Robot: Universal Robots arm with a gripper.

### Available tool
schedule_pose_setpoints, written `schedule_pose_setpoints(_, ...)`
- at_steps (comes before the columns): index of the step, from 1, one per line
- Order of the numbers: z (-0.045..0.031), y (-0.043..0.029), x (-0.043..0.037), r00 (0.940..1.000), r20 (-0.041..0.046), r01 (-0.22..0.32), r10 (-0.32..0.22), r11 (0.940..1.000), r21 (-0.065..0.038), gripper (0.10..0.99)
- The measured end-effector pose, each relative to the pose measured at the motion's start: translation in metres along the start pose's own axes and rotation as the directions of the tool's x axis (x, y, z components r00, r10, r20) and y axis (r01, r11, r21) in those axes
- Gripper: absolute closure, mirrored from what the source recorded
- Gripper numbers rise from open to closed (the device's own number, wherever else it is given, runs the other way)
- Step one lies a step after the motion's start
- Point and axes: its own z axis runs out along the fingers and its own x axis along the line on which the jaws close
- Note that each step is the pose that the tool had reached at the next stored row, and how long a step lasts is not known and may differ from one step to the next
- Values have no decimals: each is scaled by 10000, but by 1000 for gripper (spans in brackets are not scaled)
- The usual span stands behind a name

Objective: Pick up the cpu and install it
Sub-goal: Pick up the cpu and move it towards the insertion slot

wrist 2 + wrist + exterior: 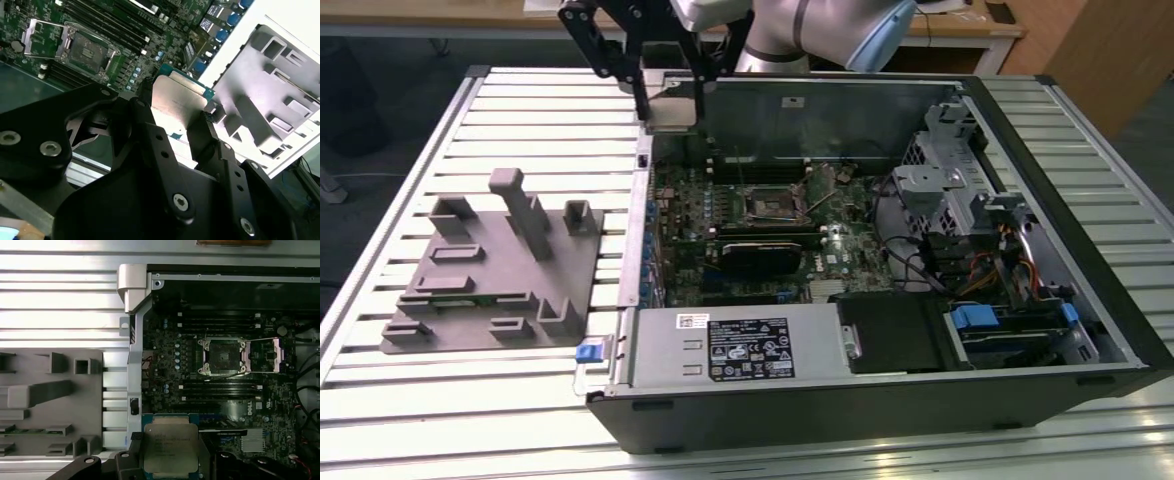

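Black fingers point(150, 145) of my gripper point(175, 117) are clamping the cpu point(177, 100) by two opposite edges, likely to keep its underside free. I am hanging high over the far corner of the case.

Slatted metal table point(520, 110) is carrying everything, with wooden furniture point(1101, 60) standing beyond it. Computer case point(881, 400) is lying open-side up, and the grey fixture point(467, 280) is sitting just beside it at the exterior view's left. Motherboard point(720, 230) is facing upward. Its socket point(222, 356) is lying unlatched and bare, well apart from the chip.

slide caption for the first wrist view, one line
End effector holds the cpu over the open computer case, its motherboard socket standing open.
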Motion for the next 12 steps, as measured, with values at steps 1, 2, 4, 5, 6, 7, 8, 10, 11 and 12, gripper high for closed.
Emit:
schedule_pose_setpoints(1,1,0,-15,10000,0,0,0,10000,0,557)
schedule_pose_setpoints(2,1,1,-30,10000,0,1,-1,10000,0,557)
schedule_pose_setpoints(4,3,1,-60,10000,-1,1,-1,10000,1,557)
schedule_pose_setpoints(5,5,1,-78,10000,0,1,-1,10000,0,557)
schedule_pose_setpoints(6,6,2,-96,10000,-1,1,-1,10000,0,557)
schedule_pose_setpoints(7,8,2,-116,10000,0,1,-1,10000,0,557)
schedule_pose_setpoints(8,9,2,-135,10000,-1,1,-1,10000,1,557)
schedule_pose_setpoints(10,12,3,-176,10000,0,1,-1,10000,0,557)
schedule_pose_setpoints(11,13,3,-195,10000,0,0,0,10000,0,557)
schedule_pose_setpoints(12,14,4,-214,10000,-1,1,-1,10000,0,557)
